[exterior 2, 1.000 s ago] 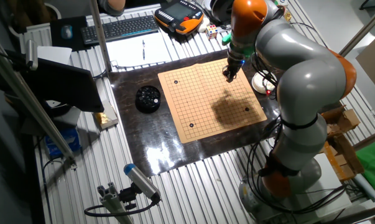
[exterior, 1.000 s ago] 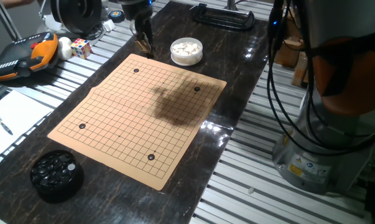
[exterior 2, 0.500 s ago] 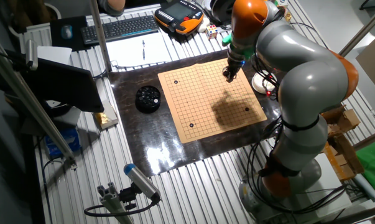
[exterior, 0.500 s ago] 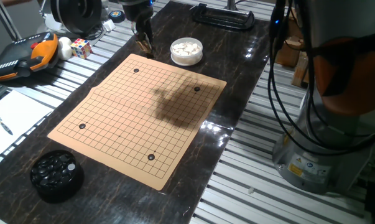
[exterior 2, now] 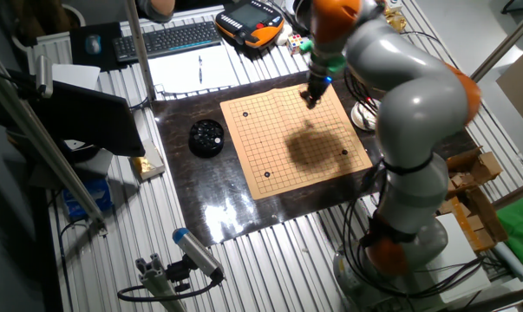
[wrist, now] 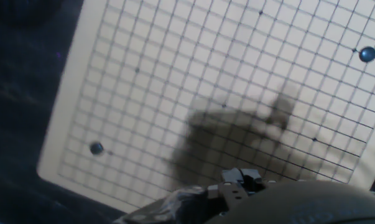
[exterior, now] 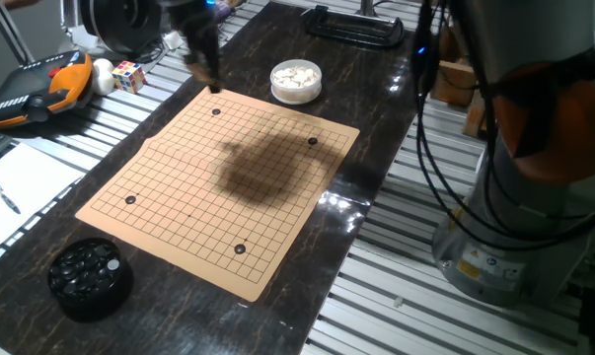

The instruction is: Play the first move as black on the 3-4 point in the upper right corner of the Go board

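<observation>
Dark two-finger gripper (exterior: 208, 77) blurred above far edge of thin creased tan Go board with black grid (exterior: 179, 187), near the small glossy black stone (exterior: 216, 111) already lying by that far corner. Fingers too blurred and small to tell whether apart or together, or whether clamped on anything. Same gripper (exterior 2: 310, 97) above board's far right corner (exterior 2: 330, 91) in the other fixed view. Three more black stones on board: right corner (exterior: 312, 141), left corner (exterior: 130, 199), near corner (exterior: 240, 249). Round black bowl of black stones (exterior: 90, 276) on dark table (exterior: 376, 89) off board's near left corner. White round bowl of white stones (exterior: 296, 80) just beyond far edge. Broad dark shadow across board centre. Hand view: tilted grid, two bluish-dark stones (wrist: 96, 148) (wrist: 367, 55), motion blur.
</observation>
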### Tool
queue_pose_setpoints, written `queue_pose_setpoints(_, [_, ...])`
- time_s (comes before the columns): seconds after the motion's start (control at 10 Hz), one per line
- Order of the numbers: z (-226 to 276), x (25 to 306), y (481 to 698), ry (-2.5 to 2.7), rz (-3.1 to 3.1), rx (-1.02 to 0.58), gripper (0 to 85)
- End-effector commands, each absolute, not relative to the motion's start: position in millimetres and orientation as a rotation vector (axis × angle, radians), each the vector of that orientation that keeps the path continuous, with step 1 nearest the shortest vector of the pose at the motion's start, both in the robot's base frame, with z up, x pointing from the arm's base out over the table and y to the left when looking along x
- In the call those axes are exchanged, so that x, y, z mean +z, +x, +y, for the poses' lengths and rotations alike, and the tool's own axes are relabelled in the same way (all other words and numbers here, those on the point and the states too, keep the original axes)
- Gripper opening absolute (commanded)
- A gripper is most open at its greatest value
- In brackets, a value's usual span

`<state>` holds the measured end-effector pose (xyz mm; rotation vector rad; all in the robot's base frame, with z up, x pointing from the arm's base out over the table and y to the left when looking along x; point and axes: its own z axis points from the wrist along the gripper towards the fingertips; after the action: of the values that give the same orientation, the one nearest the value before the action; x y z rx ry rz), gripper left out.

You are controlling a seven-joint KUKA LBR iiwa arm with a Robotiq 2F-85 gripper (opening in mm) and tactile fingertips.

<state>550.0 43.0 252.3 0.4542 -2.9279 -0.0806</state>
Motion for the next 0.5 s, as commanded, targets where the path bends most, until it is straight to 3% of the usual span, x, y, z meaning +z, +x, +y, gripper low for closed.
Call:
queue_pose_setpoints(0.0, [81.1,254.5,553.1,0.406,-2.930,-0.084,0.7])
queue_pose_setpoints(0.4, [144.2,258.0,562.7,0.257,-2.939,-0.096,0.7])
